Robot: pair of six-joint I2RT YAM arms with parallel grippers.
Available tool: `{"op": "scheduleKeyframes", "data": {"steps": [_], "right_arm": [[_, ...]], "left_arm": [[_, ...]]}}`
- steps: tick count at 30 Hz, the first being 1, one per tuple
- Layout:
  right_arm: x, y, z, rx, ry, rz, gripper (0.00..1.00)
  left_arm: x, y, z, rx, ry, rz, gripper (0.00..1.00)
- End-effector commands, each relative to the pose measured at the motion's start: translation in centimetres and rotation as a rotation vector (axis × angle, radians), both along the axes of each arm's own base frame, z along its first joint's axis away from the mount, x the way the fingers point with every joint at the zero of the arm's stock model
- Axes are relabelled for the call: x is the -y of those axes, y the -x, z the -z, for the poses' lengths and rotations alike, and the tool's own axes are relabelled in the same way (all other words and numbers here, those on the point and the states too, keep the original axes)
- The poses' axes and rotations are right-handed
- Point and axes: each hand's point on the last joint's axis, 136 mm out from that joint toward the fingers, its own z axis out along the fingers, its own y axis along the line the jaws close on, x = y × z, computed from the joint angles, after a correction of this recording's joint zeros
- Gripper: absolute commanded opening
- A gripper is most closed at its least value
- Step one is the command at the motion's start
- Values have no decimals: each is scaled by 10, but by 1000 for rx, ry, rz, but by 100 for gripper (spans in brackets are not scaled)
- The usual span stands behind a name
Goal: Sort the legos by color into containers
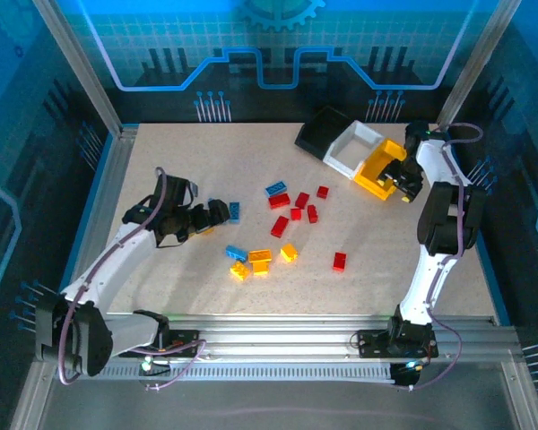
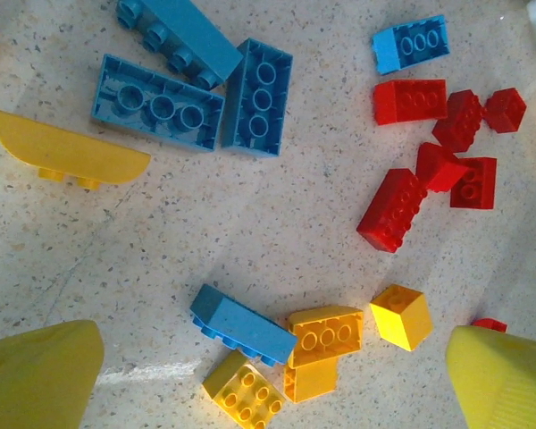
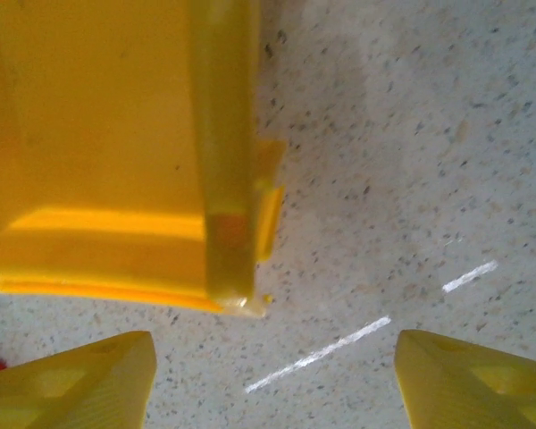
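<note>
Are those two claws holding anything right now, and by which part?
Nothing is held. The left gripper and right gripper are both open and empty.

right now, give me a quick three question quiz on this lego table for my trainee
1. True or false: the black bin sits between the other two bins.
2. The lone brick nearest the right arm's base is: A red, B blue, C yellow.
3. Fill in: in the left wrist view, the left arm's jaws stand ___.
Key: 1 false, the white bin is in the middle, with the yellow bin on its far side. 2 A. 3 open.
</note>
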Motion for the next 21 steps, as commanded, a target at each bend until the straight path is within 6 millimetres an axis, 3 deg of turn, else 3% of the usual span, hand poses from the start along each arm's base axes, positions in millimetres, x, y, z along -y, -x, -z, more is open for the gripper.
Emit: {"op": "scheduleKeyframes", "data": {"steps": [1,5,11,16,21], "right_arm": [[19,-12,0,15,18,27,70],[28,-27,12,14,5,30,67],[31,-50,29,7,8,-10,53],[22,-67,34,16,47,-92,37],[1,-72,33,21,57,-177,22]], "left_arm": [[6,0,2,-36,36,-4,99],[8,-2,7,-66,40,-9,99],[9,-7,9,-88,46,-28,99],[11,-12,5,-89,58,-39,99],[11,-13,5,-95,57,-34,99]]}}
